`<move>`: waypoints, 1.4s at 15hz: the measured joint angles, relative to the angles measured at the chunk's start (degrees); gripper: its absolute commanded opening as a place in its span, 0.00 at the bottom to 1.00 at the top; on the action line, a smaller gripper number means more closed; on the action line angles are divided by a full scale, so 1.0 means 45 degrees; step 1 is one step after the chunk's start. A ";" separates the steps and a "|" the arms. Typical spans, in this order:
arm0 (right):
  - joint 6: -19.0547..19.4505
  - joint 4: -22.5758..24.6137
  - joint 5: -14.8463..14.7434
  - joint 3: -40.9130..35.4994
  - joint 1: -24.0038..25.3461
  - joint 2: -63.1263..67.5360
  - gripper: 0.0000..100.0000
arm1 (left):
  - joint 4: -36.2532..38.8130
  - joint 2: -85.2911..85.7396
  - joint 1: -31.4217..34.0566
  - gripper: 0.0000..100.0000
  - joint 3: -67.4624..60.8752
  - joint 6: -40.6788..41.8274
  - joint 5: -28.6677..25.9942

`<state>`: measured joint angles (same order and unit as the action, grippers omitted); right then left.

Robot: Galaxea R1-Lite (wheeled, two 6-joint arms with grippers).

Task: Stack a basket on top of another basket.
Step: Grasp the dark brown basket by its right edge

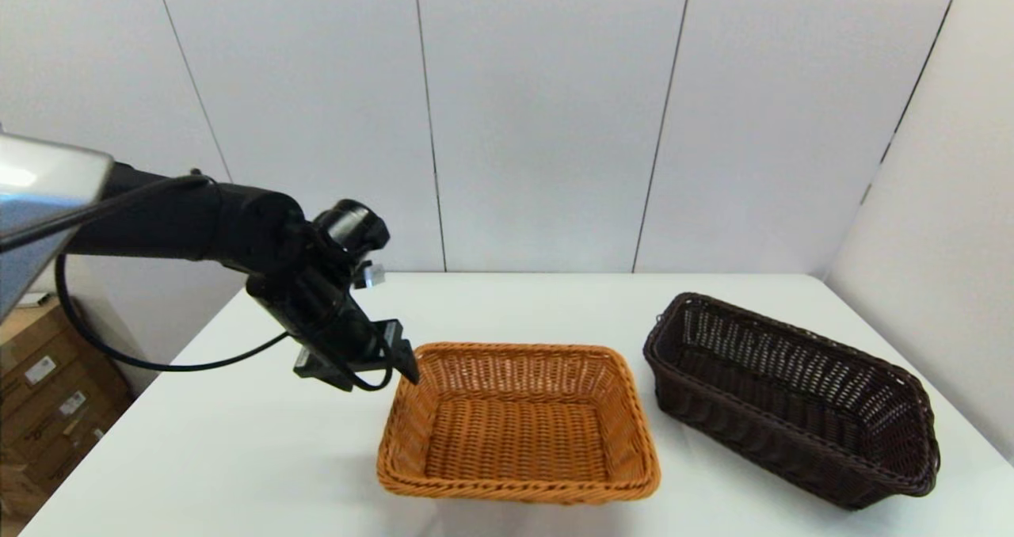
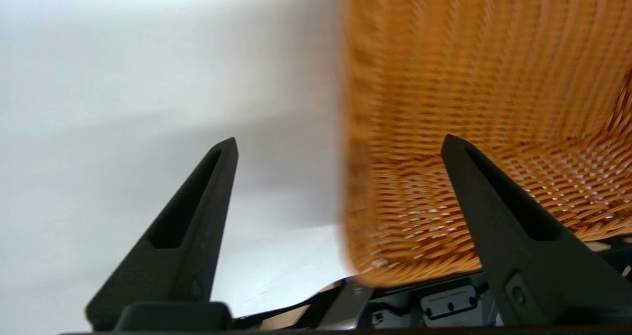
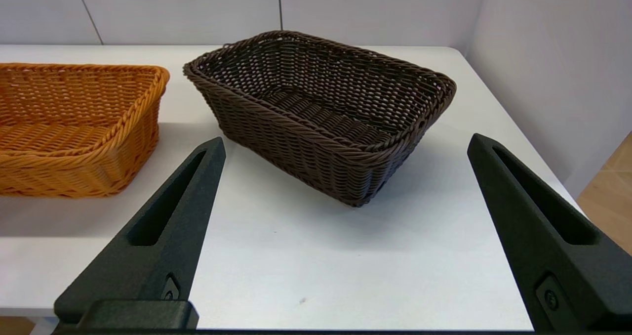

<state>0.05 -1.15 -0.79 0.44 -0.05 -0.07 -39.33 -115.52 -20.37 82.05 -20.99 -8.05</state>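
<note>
Item: dark basket (image 1: pixel 792 398), 3 o'clock of tan basket (image 1: pixel 519 422); looks light, stiff; I'd grip rim. Left gripper (image 1: pixel 400 359) wide astride tan rim; right gripper (image 3: pixel 345 147) wide, idle.

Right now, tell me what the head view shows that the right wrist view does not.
Only the head view shows the left gripper, hovering at the orange-tan basket's left rim, far corner. Only the right wrist view shows the right gripper, fingers spread wide, aimed at the dark brown basket from the table's near edge. Both show the two baskets side by side, apart, both empty and unstacked.
</note>
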 measured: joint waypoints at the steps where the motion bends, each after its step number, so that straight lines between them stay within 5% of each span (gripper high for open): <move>1: 0.0000 -0.0003 0.0005 0.0000 0.0000 0.0000 1.00 | -0.0526 0.0190 0.0509 1.00 0.0360 0.0317 0.0008; 7: 0.0005 -0.0014 0.0000 0.0000 0.0000 0.0000 1.00 | -0.3316 0.1606 0.4781 1.00 0.2536 0.2885 -0.0428; 11: -0.0011 0.0016 0.0000 -0.0005 -0.0005 0.0000 1.00 | -0.4464 0.4299 0.6708 1.00 0.1512 0.4280 -0.1371; 21: -0.0103 0.0138 -0.0019 -0.0038 0.0000 0.0000 1.00 | -0.3142 1.4065 0.6908 1.00 -0.5581 0.4909 -0.1634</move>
<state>-0.41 -0.52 -0.88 0.27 -0.05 -0.07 -53.47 -52.22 10.72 56.94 1.10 -15.40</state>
